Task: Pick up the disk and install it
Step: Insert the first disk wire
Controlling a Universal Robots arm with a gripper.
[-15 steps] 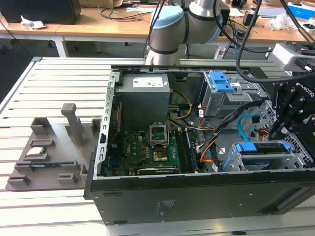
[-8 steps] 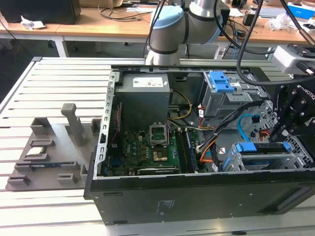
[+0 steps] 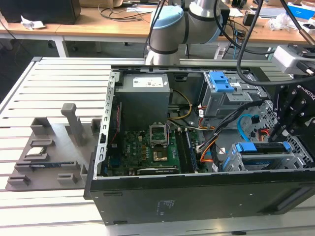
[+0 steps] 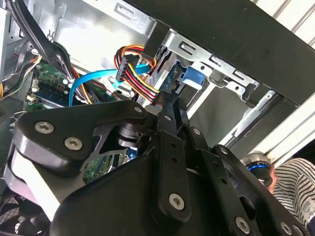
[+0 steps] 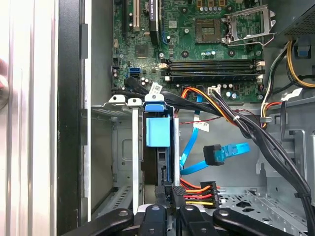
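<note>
The open computer case (image 3: pixel 162 196) lies on its side on the slatted table (image 3: pixel 54 88), motherboard (image 3: pixel 147 147) exposed. At the exterior view's right, the black gripper (image 3: pixel 290 120) hangs over the metal drive cage (image 3: pixel 275 160). The disk (image 5: pixel 158 132), its blue carrier showing, sits upright in 1 cage slot, near the case's front wall. The jaws are drawn narrow just beside its edge; whether they grip it I cannot tell. A blue cable (image 5: pixel 221 153) lies loose nearby.

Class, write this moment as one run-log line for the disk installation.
gripper: at drive cage, in line with disk | disk: blue-railed, edge-on in cage slot | blue cable: loose beside cage
</note>
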